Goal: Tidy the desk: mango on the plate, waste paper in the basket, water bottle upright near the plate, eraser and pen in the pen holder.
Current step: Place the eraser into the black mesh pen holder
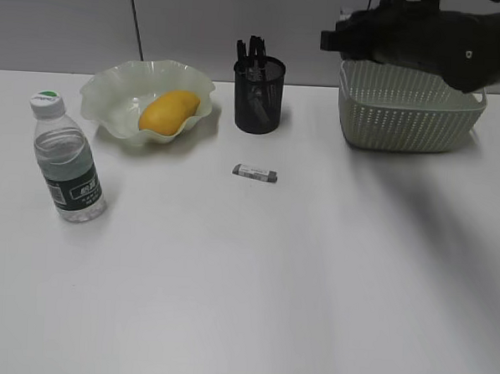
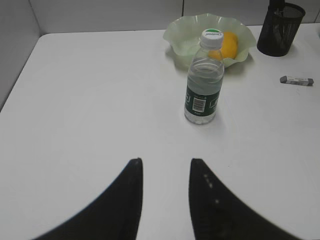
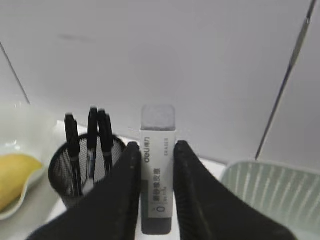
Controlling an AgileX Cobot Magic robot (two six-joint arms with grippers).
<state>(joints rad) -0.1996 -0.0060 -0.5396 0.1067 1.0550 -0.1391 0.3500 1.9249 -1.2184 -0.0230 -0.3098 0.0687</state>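
While the eraser is held aloft: the desk is judged nearly tidy, with that piece not yet in the pen holder.
Right gripper (image 3: 154, 150): closed on a white-sleeved eraser (image 3: 157, 170) held upright between the jaws, in the upper right of the exterior view, above the basket (image 1: 409, 120) rim.
Left gripper (image 2: 165, 172): parted and empty, low in the frame, well apart from the water bottle (image 2: 204, 80).
Second eraser (image 1: 255, 173): seen lying on the table at centre frame, below the pen holder (image 1: 258, 94).
Mango (image 1: 169, 111): lying in the plate (image 1: 112, 92), upper left.
Water bottle: upright, lower left of the plate.
Waste paper: not visible; it cannot be told whether it lies in the basket.
Pens (image 3: 92, 142): standing in the holder.
Risk: the eraser could be dropped into the basket if released early, or caught on the crowded pens and tipped outside the mesh rim.
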